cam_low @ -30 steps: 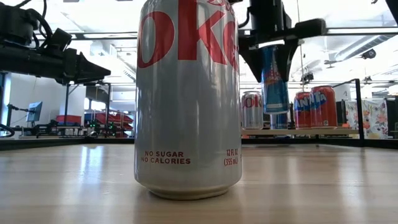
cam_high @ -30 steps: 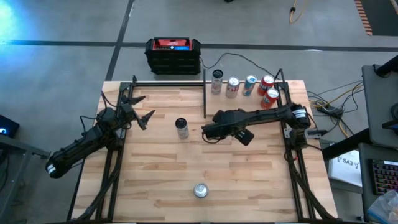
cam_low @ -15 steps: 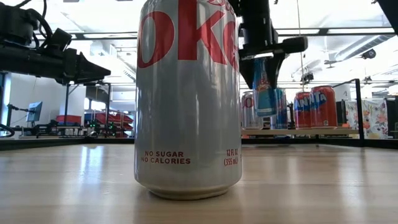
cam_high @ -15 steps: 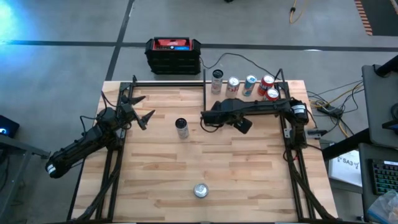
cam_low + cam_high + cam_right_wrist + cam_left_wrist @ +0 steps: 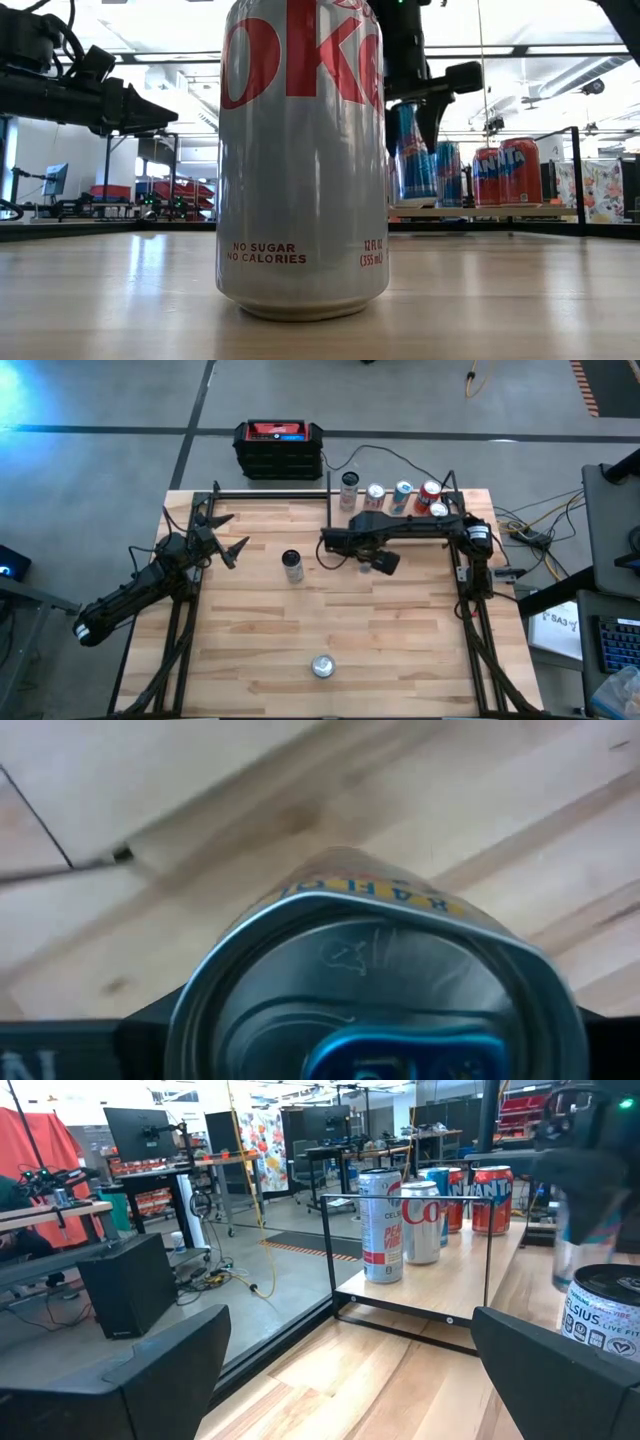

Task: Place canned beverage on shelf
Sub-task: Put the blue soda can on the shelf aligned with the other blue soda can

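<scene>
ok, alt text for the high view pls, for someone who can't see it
Seen from overhead, the right pincer holds a can just in front of the shelf, where five cans stand along its far edge. The left pincer waits open at the table's left side; two more cans stand on the tabletop.

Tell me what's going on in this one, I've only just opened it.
The right gripper is carrying a blue can, held off the table and tilted, near the front edge of the shelf. Five cans already stand along the shelf's back. The left gripper waits open over the table's left side, holding nothing. Two more cans are on the tabletop: a Celsius can mid-table and a Diet Coke can near the front edge.
</scene>
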You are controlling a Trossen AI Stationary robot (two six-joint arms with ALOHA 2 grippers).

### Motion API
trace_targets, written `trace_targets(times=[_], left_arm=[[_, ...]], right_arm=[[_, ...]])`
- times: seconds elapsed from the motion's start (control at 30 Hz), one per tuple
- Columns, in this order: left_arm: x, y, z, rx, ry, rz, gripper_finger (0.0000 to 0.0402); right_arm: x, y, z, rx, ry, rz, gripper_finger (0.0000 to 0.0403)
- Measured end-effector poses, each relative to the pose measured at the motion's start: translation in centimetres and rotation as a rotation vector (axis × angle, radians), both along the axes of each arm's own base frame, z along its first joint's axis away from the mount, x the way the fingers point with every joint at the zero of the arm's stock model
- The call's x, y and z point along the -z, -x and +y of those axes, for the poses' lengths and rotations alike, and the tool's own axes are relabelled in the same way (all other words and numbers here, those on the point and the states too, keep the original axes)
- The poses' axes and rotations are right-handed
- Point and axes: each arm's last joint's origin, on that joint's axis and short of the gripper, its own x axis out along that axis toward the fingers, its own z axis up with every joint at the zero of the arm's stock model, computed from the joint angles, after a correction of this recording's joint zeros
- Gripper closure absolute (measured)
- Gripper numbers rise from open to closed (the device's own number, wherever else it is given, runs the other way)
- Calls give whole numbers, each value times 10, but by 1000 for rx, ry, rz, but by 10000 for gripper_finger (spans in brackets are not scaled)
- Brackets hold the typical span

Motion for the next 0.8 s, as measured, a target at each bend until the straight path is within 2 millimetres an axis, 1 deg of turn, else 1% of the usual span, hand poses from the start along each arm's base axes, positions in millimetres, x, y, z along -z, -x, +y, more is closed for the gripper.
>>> trace_targets(times=[0.13, 0.2, 0.43, 0.67, 0.8], left_arm=[[0, 0, 0, 0, 0, 0, 3], [0, 0, 0, 0, 0, 0, 3], [0, 0, 0, 0, 0, 0, 3], [0, 0, 0, 0, 0, 0, 3], [0, 0, 0, 0, 0, 0, 3]], right_arm=[[3, -4, 11, -22, 24, -8, 177], [7, -8, 14, -20, 29, -13, 177], [36, -24, 19, -39, 15, 23, 177], [44, -27, 21, -67, 13, 37, 177], [44, -28, 22, -82, 25, 31, 177]])
